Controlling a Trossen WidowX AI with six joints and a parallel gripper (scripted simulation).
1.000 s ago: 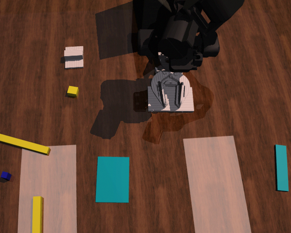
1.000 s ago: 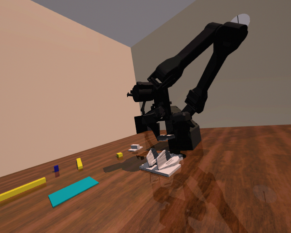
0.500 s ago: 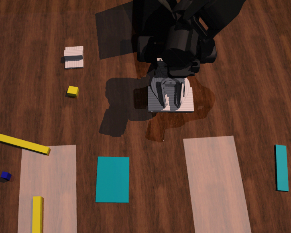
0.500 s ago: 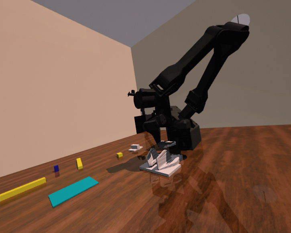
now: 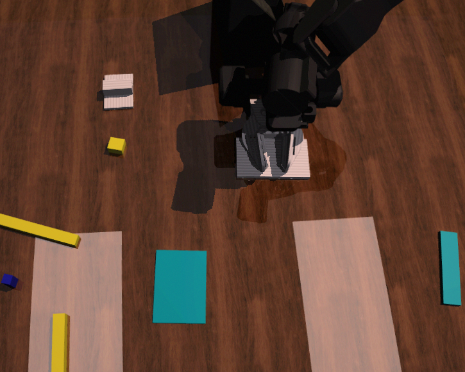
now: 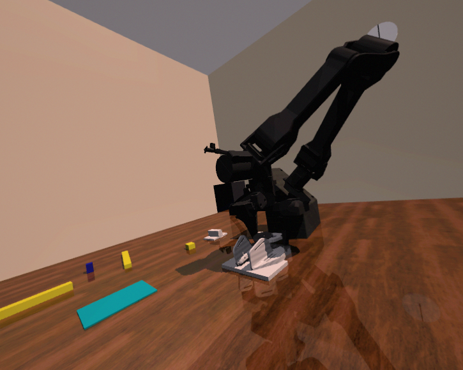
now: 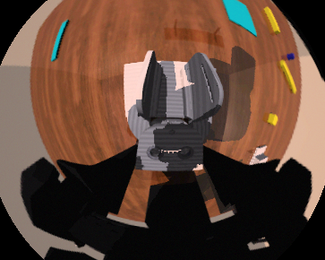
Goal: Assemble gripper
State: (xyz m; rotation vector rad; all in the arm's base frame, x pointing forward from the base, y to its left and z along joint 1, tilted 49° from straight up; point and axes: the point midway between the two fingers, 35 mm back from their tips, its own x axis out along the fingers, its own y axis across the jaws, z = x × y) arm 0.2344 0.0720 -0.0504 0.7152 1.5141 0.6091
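Observation:
My gripper (image 6: pixel 262 233) (image 7: pixel 168 148) is shut on the grey housing plate (image 7: pixel 170 140), holding it by its two sides. The plate is low over the rear of the pale gripper base (image 5: pixel 301 170) (image 6: pixel 266 273) (image 7: pixel 131 82). Two round spots show near its rear edge; whether the jaw stubs are in them I cannot tell. The left jaw (image 7: pixel 149 85) and right jaw (image 7: pixel 209 85) stand up side by side on the base, apart at their tips. Their gear ends, the pins and the stubs are hidden under the plate and hand.
A small pale stepped block (image 5: pixel 118 102) and a yellow cube (image 5: pixel 116 145) lie to the left. Farther forward are two yellow bars (image 5: pixel 32 228) (image 5: pixel 59 344), a blue cube (image 5: pixel 9 280), a teal plate (image 5: pixel 179 286) and a teal bar (image 5: pixel 450 267) at far right.

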